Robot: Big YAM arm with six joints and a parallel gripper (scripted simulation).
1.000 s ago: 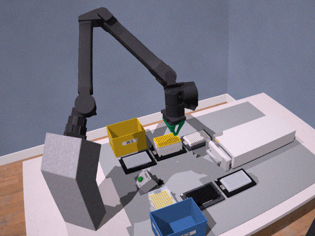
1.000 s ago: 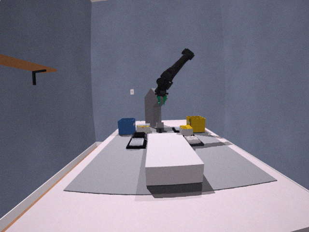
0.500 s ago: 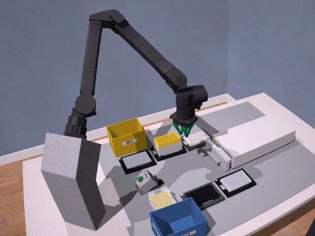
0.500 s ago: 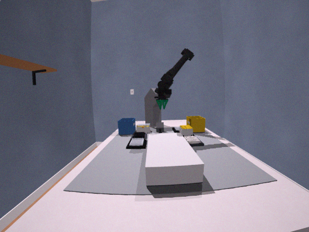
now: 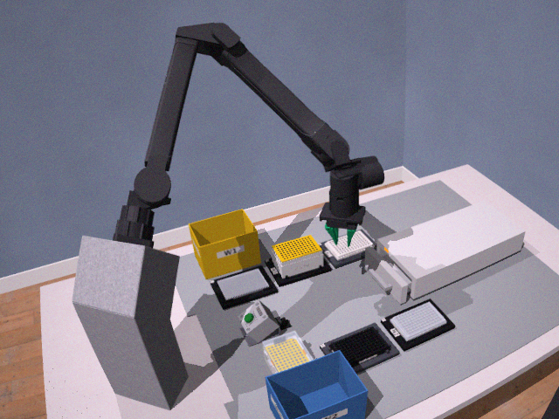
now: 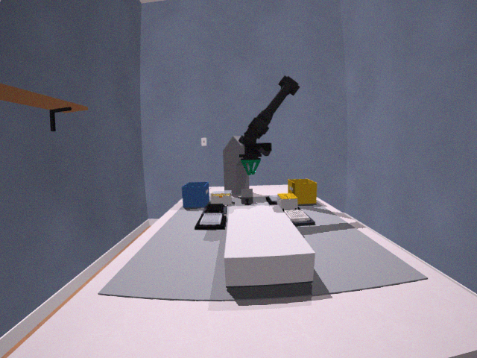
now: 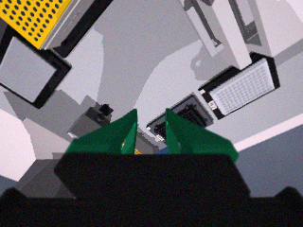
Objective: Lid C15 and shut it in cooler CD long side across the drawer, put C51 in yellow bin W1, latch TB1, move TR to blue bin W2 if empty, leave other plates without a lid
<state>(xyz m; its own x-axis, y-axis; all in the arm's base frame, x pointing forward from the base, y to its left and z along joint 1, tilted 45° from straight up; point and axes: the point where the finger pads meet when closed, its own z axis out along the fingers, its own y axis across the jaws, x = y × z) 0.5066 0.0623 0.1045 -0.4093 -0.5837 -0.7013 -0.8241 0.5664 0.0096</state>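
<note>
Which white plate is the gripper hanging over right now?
Neither, it hangs over the open mat between the two rows; one white plate is between the yellow-topped tip rack and the cooler; the other sits beside the black plate.

The blue bin (image 5: 315, 388) (its label half lost) is cut off by the top view's bottom edge.
</note>
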